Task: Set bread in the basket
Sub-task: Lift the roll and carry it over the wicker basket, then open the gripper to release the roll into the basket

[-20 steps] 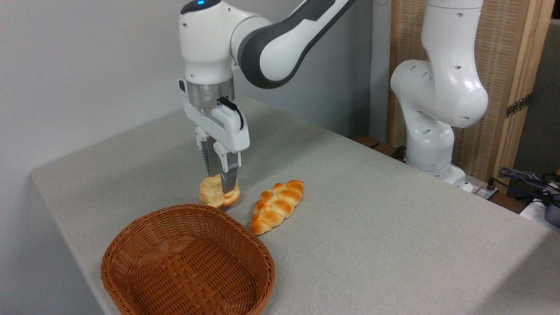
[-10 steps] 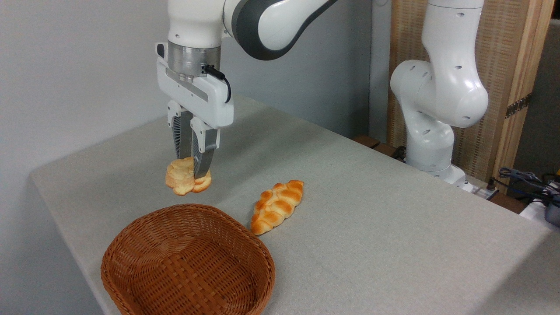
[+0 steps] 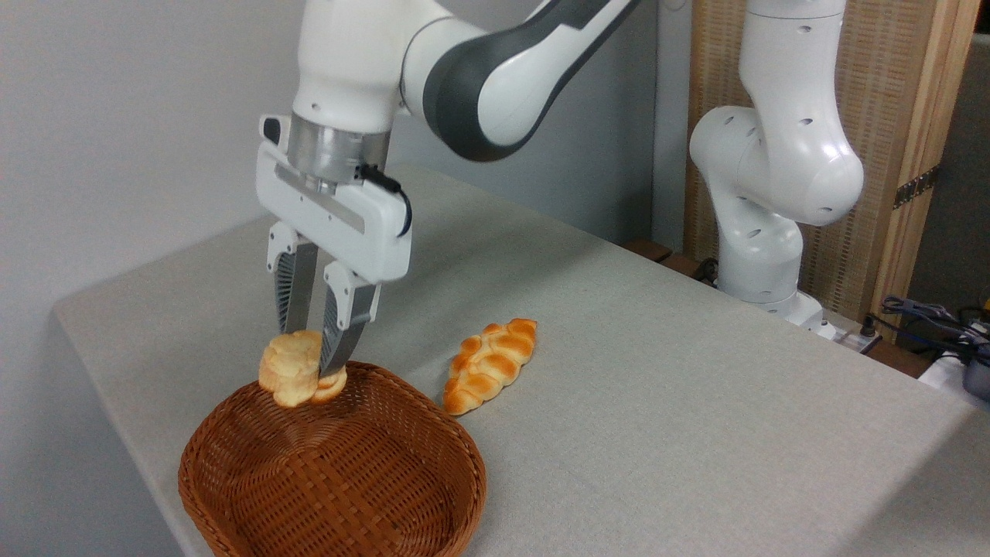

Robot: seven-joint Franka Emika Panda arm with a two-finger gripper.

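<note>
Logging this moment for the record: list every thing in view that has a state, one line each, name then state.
Two-finger gripper: part open, letting go of the bun, pointing down.
Small round pale-golden bun: being let go in the air over the basket's far rim.
Wide reddish-brown woven wicker basket: upright on the table, nothing inside.
Orange-brown braided loaf: lying flat on the table, right of the basket, untouched.
Grey table: bears the basket and loaf.

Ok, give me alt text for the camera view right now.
A robot hand lets go of a small round bun over the far rim of a brown wicker basket on a grey table. A braided loaf lies beside the basket.
</note>
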